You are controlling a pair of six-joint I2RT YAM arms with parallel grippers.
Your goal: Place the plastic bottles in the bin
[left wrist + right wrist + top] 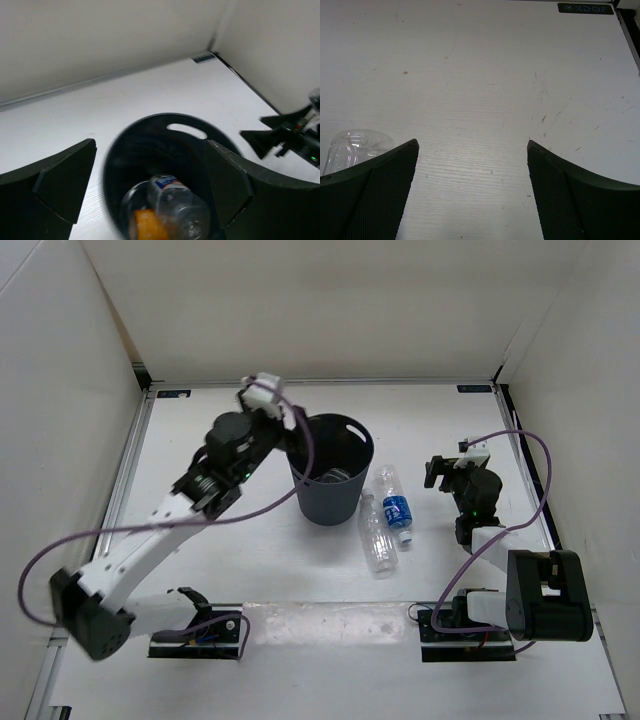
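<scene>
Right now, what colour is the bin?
Dark grey; the bin shows best in the top view.

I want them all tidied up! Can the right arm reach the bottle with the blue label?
Probably yes. The blue-label bottle lies on the table close beside the right arm, whose jaws stand open and empty, with nothing in the way.

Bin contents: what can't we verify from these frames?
- Orange bottle: left wrist view, cut off by the bottom edge.
- Labelled bottle beside it: label blurred, unreadable.
- Bin interior, top external view: too dark to count bottles.
- Clear bottle, right wrist view: mostly behind the right gripper and the left edge; which one it is cannot be told.
</scene>
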